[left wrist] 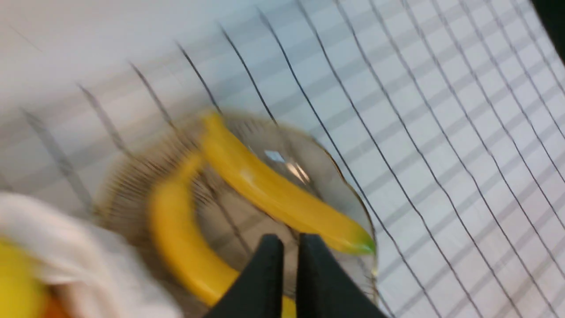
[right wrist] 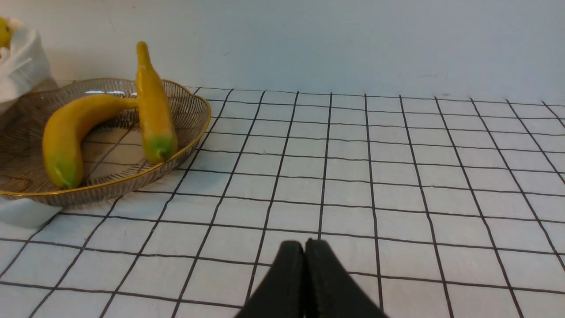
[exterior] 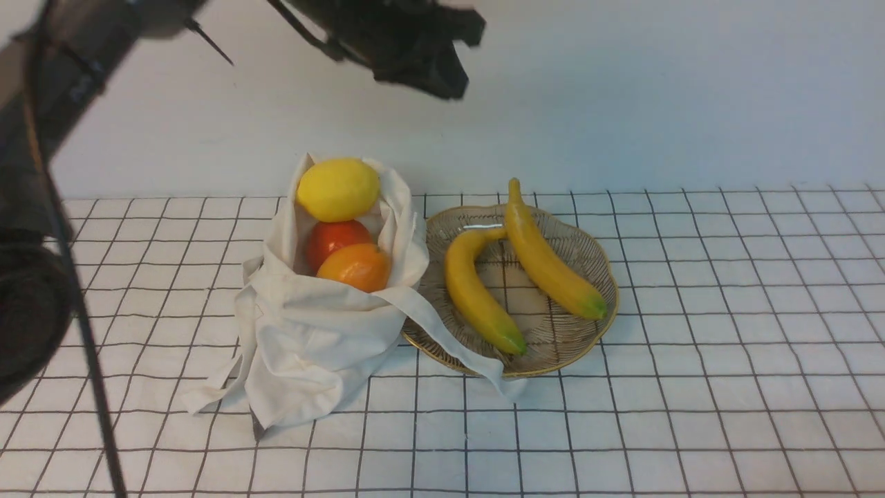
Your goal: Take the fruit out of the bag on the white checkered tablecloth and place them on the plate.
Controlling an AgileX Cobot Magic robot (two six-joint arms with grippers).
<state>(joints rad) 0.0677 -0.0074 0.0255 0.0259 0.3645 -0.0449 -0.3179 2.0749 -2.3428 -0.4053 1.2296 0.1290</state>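
A plain pale wall (exterior: pixel 657 97) is seen rising along the far edge of the worktop, grey-white & evenly lit. A soft shadow is cast on it twd the far-left corner. A few faint smudges are seen low on it in the right wrist view (right wrist: pixel 423 75). In the left wrist view it is blurred.

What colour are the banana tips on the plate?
Green tips on yellow bananas; the right wrist view shows them best.

Front view high over the plate (exterior: pixel 600 259); both wrist views near it, one low.
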